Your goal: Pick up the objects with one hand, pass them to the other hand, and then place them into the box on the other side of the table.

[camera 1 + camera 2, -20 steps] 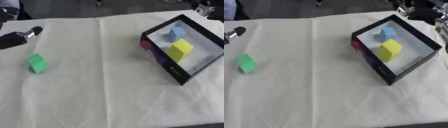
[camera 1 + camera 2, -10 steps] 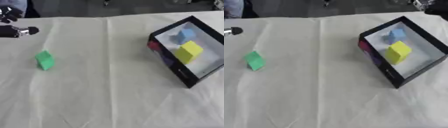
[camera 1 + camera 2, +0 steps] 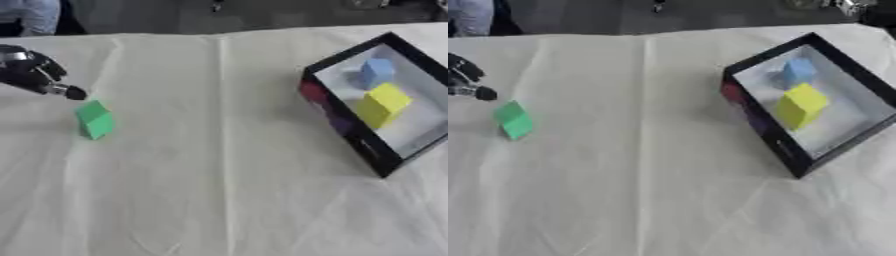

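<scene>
Green block (image 3: 94, 119) sits on the white cloth (image 3: 227, 190) at my left side, tilted a little, with nothing touching it. Just above and to its left hangs my left hand (image 3: 31, 72), fingers loosely spread and holding nothing, one fingertip pointing down toward the block but apart from it. Well across the cloth on my right lies the black box (image 3: 346, 130), set askew, its white floor showing. Inside it a yellow block (image 3: 382, 104) rests near the middle and a blue block (image 3: 377, 72) lies just beyond it toward the far corner. My right hand shows only partly, at the top right edge of the right eye view.
</scene>
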{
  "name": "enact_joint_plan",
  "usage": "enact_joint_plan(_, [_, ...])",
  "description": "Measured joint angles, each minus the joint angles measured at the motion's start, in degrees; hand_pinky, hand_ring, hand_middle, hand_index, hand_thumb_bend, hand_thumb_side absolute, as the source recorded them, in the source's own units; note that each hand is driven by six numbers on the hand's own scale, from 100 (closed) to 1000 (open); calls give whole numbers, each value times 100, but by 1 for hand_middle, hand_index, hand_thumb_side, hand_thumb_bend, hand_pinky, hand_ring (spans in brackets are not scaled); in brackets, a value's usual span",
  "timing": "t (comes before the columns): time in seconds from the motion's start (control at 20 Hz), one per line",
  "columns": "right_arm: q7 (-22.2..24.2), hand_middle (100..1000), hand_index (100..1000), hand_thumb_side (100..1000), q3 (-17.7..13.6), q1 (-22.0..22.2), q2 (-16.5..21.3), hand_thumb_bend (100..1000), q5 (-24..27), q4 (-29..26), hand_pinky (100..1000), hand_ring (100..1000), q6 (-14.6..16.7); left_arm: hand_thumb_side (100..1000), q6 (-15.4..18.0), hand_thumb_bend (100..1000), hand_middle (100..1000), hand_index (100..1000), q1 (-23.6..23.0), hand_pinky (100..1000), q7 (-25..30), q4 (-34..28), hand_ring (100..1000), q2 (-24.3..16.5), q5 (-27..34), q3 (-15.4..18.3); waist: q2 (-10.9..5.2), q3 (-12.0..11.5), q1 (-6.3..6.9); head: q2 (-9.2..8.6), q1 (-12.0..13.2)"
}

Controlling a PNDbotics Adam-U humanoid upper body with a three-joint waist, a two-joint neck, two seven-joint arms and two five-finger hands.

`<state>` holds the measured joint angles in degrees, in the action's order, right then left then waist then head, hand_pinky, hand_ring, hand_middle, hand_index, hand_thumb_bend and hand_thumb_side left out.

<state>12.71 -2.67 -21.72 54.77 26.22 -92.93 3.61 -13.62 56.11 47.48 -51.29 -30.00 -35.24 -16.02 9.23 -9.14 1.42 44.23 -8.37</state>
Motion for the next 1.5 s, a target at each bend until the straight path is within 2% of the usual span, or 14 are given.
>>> enact_joint_plan(0.25, [5, 870, 968, 347, 35, -38, -1, 100, -56, 44, 974, 848, -52, 456, 168, 830, 791, 824, 134, 950, 253, 511, 887, 219, -157, 78, 0, 27, 27, 0, 20])
enact_joint_plan(0.5, [25, 866, 965, 356, 67, -46, -4, 100, -89, 78, 974, 845, -96, 405, 178, 850, 797, 831, 194, 953, 260, 845, 895, 394, -548, 146, 0, 66, 30, 0, 48])
enact_joint_plan(1.0, [27, 862, 961, 361, 72, -43, -13, 100, -181, 79, 973, 841, -95, 387, -194, 878, 799, 836, 262, 949, -356, 1252, 897, 584, -1413, 422, 0, 132, 40, 0, 89])
enact_joint_plan(1.3, [55, 861, 959, 370, 132, -22, -94, 100, -354, 77, 973, 840, -67, 379, -445, 822, 786, 820, 297, 936, -793, 1409, 888, 707, -1821, 525, 7, 174, 46, 0, 123])
enact_joint_plan(1.5, [64, 860, 958, 374, 140, -5, -138, 100, -459, 77, 972, 840, -41, 373, -483, 781, 765, 764, 306, 917, -954, 1475, 873, 746, -1860, 581, 8, 204, 46, 0, 158])
